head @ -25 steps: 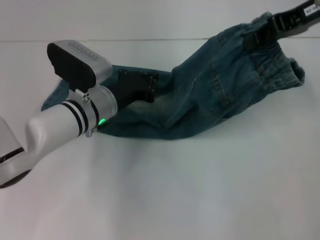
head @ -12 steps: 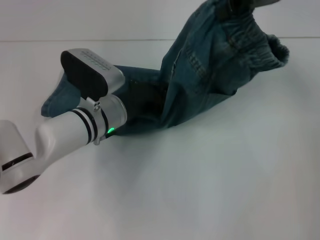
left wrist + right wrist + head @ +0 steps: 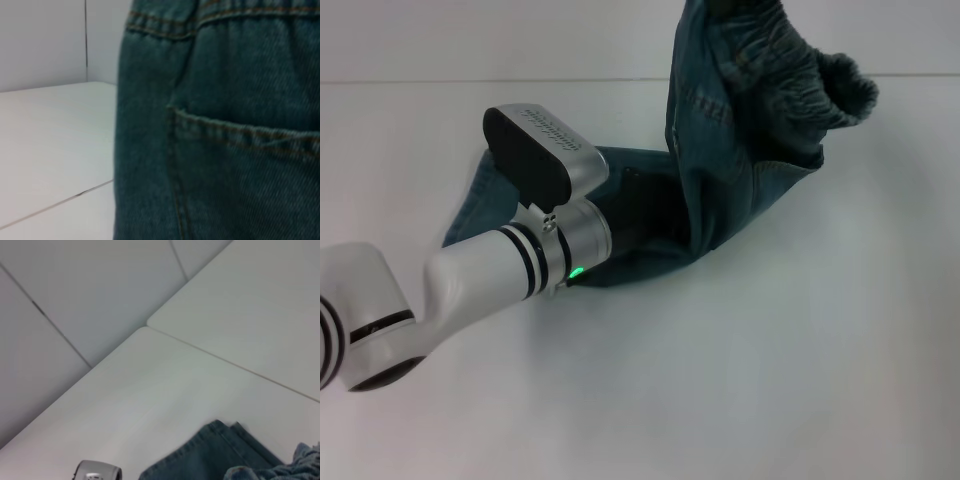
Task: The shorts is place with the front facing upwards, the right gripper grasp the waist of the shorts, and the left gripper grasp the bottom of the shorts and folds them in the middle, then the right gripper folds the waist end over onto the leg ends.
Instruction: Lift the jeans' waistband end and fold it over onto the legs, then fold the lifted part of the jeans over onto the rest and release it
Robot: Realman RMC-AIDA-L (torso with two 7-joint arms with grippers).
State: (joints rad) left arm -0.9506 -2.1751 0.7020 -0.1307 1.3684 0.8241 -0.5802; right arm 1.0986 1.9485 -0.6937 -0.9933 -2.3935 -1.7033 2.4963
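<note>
One pair of shorts (image 3: 740, 150), one arm (image 3: 470, 280).

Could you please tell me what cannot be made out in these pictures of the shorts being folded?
- Right gripper: out of every view; the head view's top edge cuts off the lifted waist of the shorts.
- Left gripper: hidden in the head view behind its own wrist housing and denim; absent from the left wrist view.
- Leg ends: mostly covered by the left arm.
- Shorts: fill most of the left wrist view, hiding what lies beyond.

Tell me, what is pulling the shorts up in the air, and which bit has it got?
The shorts hang lifted by their waist, its top out of sight, so the holder can't be seen. The left arm reaches low over the leg ends.
</note>
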